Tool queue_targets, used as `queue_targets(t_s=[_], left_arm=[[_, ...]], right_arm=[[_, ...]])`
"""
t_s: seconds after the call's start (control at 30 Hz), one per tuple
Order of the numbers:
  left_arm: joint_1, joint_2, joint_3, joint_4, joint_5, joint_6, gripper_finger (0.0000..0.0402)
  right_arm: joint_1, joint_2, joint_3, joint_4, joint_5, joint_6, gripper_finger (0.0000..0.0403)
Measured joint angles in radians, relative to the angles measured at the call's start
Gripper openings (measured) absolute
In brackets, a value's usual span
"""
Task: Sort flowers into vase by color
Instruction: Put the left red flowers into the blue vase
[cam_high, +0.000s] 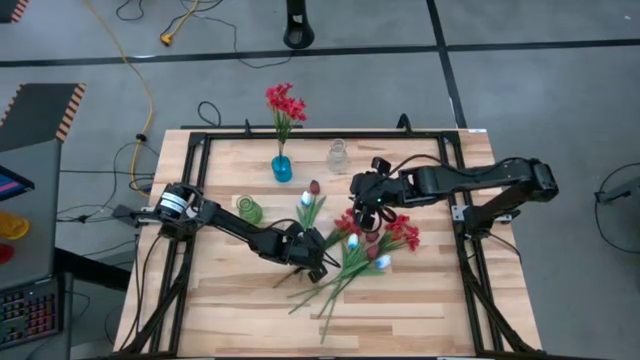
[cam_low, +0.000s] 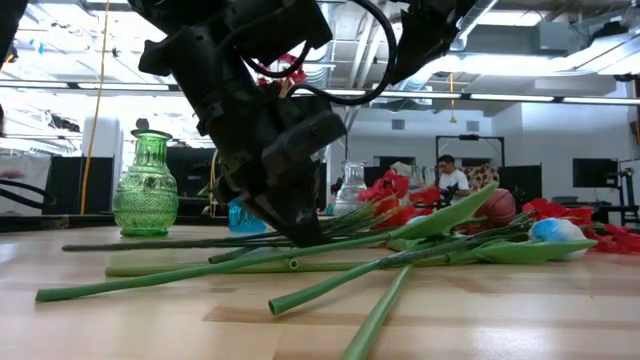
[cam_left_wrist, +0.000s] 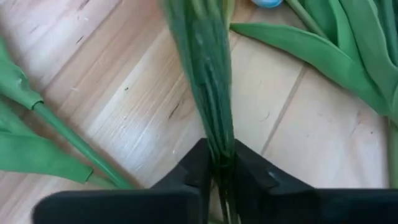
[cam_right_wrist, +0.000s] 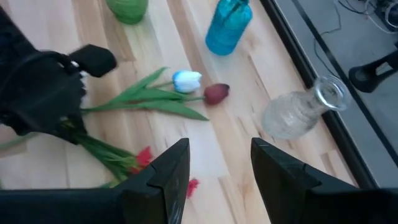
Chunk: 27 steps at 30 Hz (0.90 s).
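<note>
Lying fanned out on the wooden table, just in front of the blue vase, the flowers are showing long green stems, red clustered blossoms, a maroon tulip and white tulips. One red bunch is already standing in the blue vase. The left gripper is pinching shut on a bundle of green stems, which the left wrist view is showing clearly; the low view is showing its fingers at the stems. The right gripper is hovering with its fingers parted and holding nothing, looking towards the blue vase, a clear vase and a green vase.
</note>
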Motion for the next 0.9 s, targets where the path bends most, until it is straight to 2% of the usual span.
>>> queue_targets(t_s=[0.13,0.43,0.73,0.8,0.9], left_arm=[[0.002,-0.019,-0.002,0.008,0.005,-0.002,0.0007],[0.032,-0.105,-0.002,0.018,-0.021,0.044,0.0010],[0.101,-0.188,-0.001,0.019,-0.132,0.100,0.0009],[0.118,-0.207,-0.001,0.027,-0.162,0.117,0.0009],[0.140,-0.234,-0.001,0.060,-0.203,0.170,0.0009]], right_arm=[[-0.023,-0.006,0.001,-0.035,0.004,0.000,0.0196],[-0.060,-0.026,0.001,-0.072,-0.002,0.000,0.0196],[-0.068,-0.170,-0.004,-0.140,-0.003,0.006,0.0196],[-0.068,-0.225,-0.050,-0.097,0.007,0.003,0.0196],[-0.069,-0.330,-0.191,0.016,0.015,0.005,0.0196]])
